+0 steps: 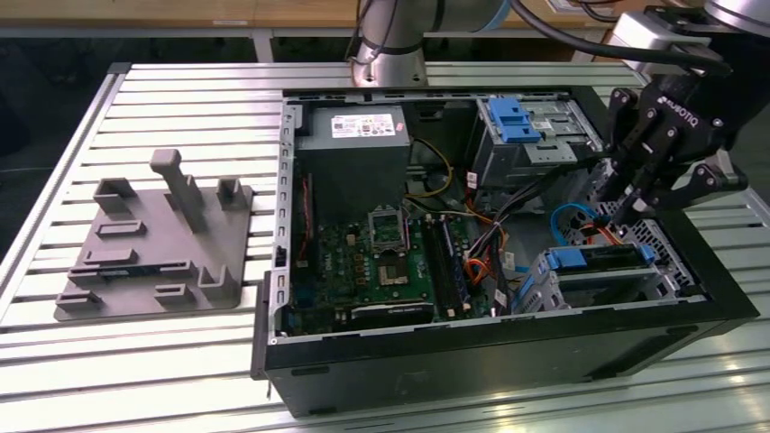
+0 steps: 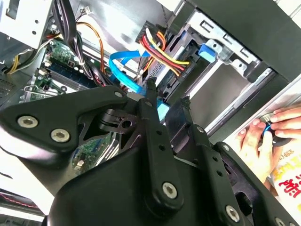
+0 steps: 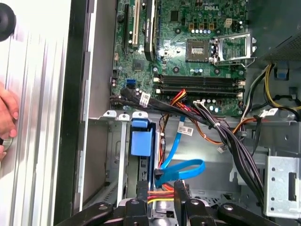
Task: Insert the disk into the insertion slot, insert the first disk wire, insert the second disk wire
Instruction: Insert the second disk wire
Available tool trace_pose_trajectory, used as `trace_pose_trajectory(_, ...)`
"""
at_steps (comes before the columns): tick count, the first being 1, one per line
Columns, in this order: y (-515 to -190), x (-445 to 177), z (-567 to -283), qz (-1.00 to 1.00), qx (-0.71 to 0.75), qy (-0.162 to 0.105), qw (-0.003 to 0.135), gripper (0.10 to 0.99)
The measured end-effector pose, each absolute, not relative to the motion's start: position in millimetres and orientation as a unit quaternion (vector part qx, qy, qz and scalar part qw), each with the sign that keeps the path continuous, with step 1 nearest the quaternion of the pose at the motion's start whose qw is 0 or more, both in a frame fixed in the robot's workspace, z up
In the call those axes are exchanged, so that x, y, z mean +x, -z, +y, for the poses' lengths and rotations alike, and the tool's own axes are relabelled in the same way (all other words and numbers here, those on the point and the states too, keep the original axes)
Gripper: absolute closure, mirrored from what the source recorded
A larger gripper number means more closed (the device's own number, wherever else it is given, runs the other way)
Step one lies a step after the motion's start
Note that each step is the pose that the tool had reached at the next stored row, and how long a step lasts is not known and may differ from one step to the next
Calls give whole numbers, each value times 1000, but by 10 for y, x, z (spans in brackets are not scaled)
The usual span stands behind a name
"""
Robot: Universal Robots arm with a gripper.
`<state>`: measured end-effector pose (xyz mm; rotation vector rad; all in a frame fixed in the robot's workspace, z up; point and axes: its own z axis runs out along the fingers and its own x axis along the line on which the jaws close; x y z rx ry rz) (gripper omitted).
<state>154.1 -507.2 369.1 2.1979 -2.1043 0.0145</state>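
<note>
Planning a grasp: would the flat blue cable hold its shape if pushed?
Probably not: the blue cable loops loosely, so it likely flexes. It looks thin and ribbon-like, hence probably light. Its curve suggests some springiness.

my gripper [image 2: 168, 94]: matte black linkage, silver screws | my arm [image 1: 388, 36]: silver-grey tube | black cable [image 1: 547, 25] by my wrist

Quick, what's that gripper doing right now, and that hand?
Gripper: at the wires by the disk; part open.
Hand: resting on a small round object.
</note>
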Motion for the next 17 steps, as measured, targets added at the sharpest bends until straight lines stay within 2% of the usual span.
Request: trace_pose_trajectory(17,-3665,1522,-5086,-664,746,-4,53,729)
